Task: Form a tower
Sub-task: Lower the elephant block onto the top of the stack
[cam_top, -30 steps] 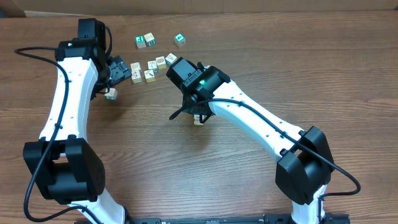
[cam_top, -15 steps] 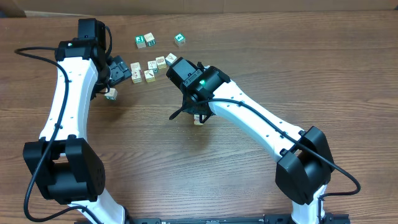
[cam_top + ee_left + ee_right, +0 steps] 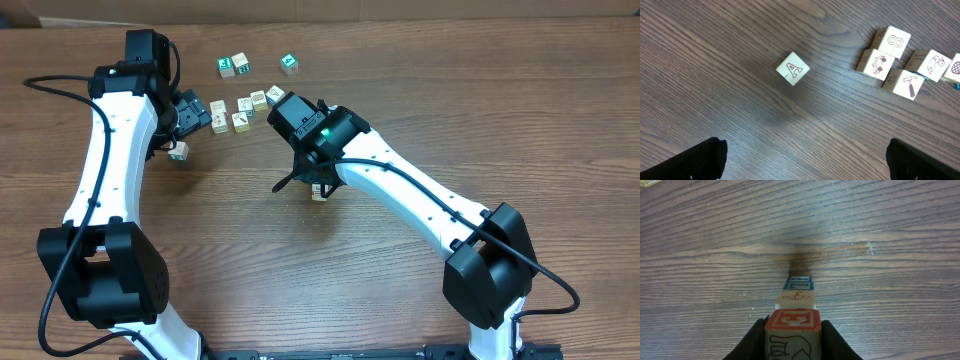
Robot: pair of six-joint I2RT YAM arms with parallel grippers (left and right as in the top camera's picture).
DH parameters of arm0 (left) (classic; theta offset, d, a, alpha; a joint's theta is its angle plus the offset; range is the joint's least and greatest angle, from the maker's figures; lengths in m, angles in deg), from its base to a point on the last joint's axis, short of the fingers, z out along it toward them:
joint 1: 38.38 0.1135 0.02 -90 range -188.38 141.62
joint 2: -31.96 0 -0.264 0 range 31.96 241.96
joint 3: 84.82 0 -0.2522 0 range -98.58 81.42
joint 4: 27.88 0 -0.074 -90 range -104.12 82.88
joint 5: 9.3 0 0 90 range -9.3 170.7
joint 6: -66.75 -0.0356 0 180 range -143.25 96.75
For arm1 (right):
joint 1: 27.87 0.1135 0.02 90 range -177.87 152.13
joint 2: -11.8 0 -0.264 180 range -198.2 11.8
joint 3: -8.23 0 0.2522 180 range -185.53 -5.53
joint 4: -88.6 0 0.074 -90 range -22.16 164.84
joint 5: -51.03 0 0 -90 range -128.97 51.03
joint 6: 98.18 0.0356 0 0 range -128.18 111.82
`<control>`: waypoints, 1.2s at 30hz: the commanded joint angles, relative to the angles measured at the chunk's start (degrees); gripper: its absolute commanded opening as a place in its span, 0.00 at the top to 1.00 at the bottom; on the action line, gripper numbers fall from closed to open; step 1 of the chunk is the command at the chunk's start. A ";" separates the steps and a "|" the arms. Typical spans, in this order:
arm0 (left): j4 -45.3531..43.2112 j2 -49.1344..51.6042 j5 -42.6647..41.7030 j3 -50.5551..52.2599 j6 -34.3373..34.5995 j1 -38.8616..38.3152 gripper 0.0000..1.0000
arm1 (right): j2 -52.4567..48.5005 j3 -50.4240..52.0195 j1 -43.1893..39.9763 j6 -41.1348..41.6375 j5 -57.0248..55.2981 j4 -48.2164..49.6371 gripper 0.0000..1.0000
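The tower (image 3: 319,193) stands upright on the table (image 3: 250,270) near the middle, directly under the right arm's wrist. It is well apart from the loose cubes (image 3: 245,103) at the far side. Its long axis is vertical, and the right wrist view looks straight down along it: a red-framed top cube, a cream cube below, a teal face lowest. The right gripper (image 3: 792,342) is clamped on the top cube, fingers pressed against two opposite sides. The left gripper (image 3: 810,160) is spread wide and holds nothing, above a lone cube marked A (image 3: 793,68).
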 commanded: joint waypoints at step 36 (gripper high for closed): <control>-0.04 -0.94 -0.09 -0.74 -0.70 -0.02 0.00 | -0.11 0.35 0.33 0.17 -0.44 0.50 0.70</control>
